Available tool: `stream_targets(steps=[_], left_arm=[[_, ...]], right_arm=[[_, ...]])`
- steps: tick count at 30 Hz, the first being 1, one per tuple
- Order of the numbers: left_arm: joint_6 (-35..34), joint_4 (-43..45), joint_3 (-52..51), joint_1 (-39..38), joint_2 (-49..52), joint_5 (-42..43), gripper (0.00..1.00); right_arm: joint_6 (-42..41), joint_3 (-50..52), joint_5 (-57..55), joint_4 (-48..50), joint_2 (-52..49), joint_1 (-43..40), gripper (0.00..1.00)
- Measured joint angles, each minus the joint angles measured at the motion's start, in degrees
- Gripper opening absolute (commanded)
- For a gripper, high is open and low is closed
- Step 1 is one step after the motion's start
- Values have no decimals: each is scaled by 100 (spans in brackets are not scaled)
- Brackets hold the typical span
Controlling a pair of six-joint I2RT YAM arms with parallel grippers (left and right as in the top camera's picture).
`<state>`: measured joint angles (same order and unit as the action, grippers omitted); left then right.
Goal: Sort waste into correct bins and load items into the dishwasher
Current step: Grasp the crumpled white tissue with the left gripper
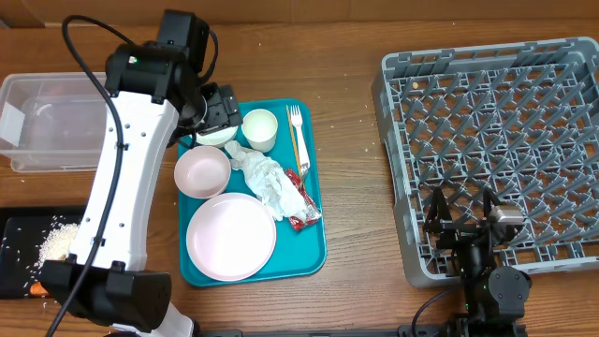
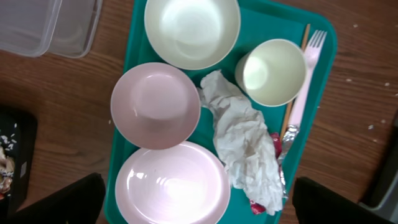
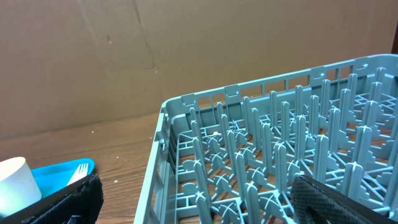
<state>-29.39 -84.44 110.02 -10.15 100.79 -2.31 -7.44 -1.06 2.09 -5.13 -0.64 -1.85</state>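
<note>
Looking at it from the top, this job is barely started on the dish side: the grey dish rack (image 1: 393, 140) on the right has nothing loaded that I can see, and everything that belongs in it sits on the teal tray (image 1: 304, 248) mid-table. The clear box (image 1: 47, 122) at the far left looks empty-ish, though honestly it's hard to tell through the plastic. The black tray (image 1: 19, 253) at the near left is the one part that looks handled, since a pile of rice scraps (image 1: 56, 241) and an orange carrot piece (image 1: 36, 288) are in it. Left to do: the pink plate (image 1: 230, 237), pink bowl (image 1: 202, 172), white bowl (image 2: 191, 28), white cup (image 1: 260, 129), the crumpled napkins (image 1: 271, 183), the fork (image 1: 296, 126) and the little red wrapper (image 1: 304, 217). The left gripper (image 2: 199, 200) hovers over the tray with its jaws spread wide and nothing in them; the right gripper (image 1: 463, 217) is parked at the rack's near edge, also spread and empty. View-wise, the overhead hides most of the white bowl under the left arm, while the left wrist camera shows it whole and clean. Only the overhead shows the rice and carrot clearly, and the right wrist view gives close-up bare pegs.
</note>
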Motion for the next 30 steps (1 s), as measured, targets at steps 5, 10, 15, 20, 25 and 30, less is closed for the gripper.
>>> stream_targets(steps=[5,10,15,20,25,30], left_arm=[[243,-221,72,-24,-4,555,99],[210,-428,68,-278,-4,1047,93],[-741,260,-605,-1268,-24,671,90],[-1639,1392,-1827,-1829,22,562,83],[-2022,1965,-2518,-1832,293,525,79],[-2194,2173,-2555,-1784,859,507,66]], right_arm=[[0,0,2,-2,0,0,100],[2,0,2,2,0,0,100],[2,0,0,7,0,0,100],[0,0,0,2,2,0,100],[0,0,0,2,0,0,100],[0,0,0,0,0,0,100]])
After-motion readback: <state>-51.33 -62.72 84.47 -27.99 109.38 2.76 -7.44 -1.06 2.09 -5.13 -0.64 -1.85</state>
